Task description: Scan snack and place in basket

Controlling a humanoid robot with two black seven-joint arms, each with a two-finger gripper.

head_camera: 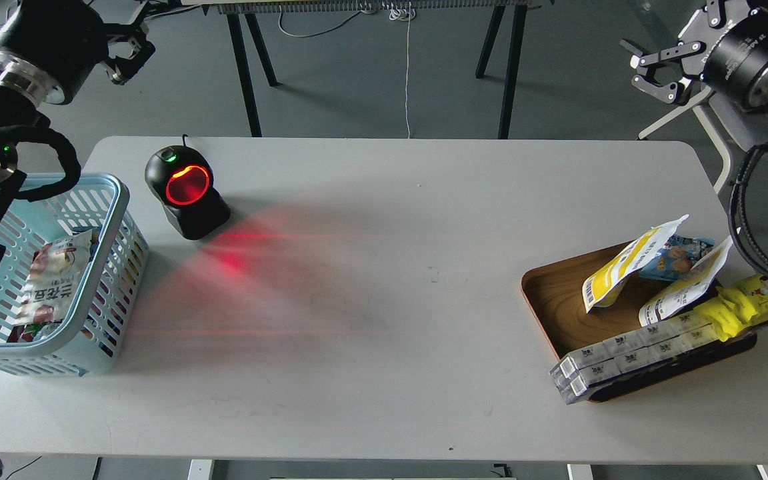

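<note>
A yellow and white snack pouch [614, 273] leans in the brown wooden tray [554, 300] at the right, its barcode side up and its front hidden. A second similar pouch [685, 291] lies beside it. The light blue basket [101, 293] stands at the table's left edge and holds a white pouch with dark print [53, 280]. My right gripper [644, 65] is open and empty, high above the table's far right corner. My left gripper [129, 50] is open and empty, high beyond the far left corner, above the basket.
A black barcode scanner [186, 192] with a glowing red ring stands at the far left and casts red light on the table. The tray also holds a bright yellow cartoon-face pack [754, 300], a blue packet [674, 257] and long grey boxes [631, 357]. Table legs stand behind.
</note>
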